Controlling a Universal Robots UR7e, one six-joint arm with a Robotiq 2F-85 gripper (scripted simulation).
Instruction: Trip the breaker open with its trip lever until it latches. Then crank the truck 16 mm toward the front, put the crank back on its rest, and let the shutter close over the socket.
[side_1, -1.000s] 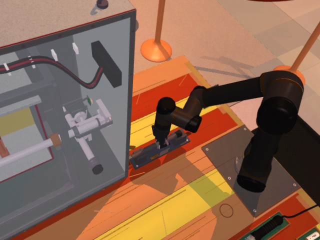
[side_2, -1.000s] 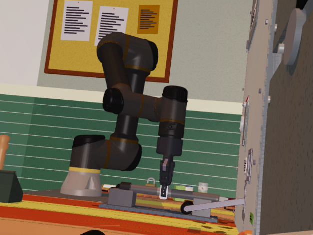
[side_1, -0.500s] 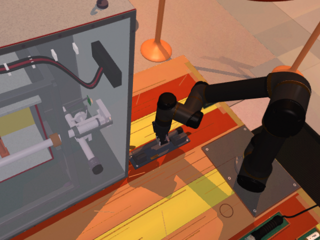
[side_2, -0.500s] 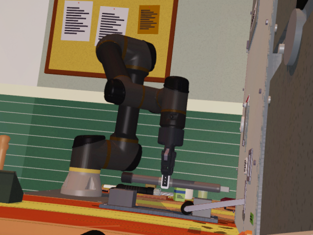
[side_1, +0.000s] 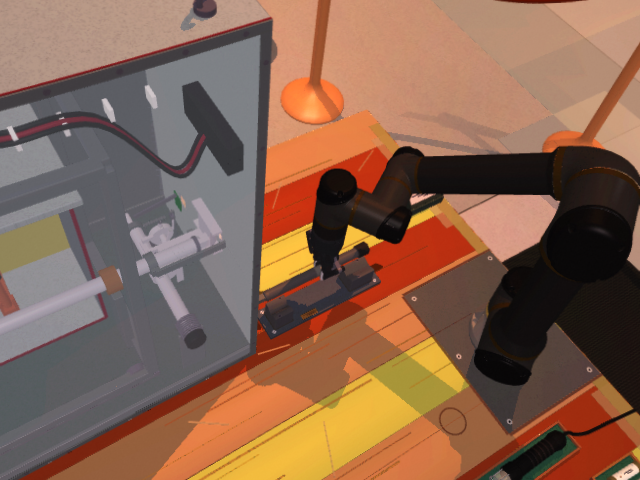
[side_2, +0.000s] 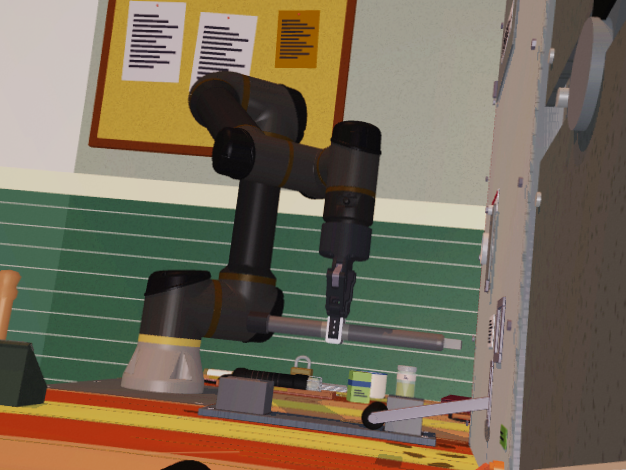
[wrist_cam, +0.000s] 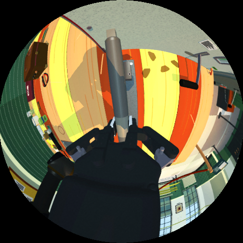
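Observation:
The crank (side_2: 354, 332) is a long grey bar with a small square tip toward the cabinet. It hangs level in the air above its rest (side_2: 318, 407). My gripper (side_2: 334, 331) points straight down and its fingers are clamped across the bar near its middle (wrist_cam: 121, 125). The rest (side_1: 320, 299) is a blue-grey plate with two grey blocks on the striped table. The trip lever (side_2: 427, 410) is a grey arm with a black knob, sticking out low from the cabinet front (side_2: 498, 283). Through the cabinet's clear side I see the white mechanism (side_1: 173, 248).
The cabinet front (side_1: 261, 206) stands close beyond the crank's tip. Small jars, a padlock and a black torch (side_2: 273, 377) lie behind the rest. The arm's base plate (side_1: 496, 336) sits to the right. Orange posts (side_1: 313, 93) stand on the floor behind.

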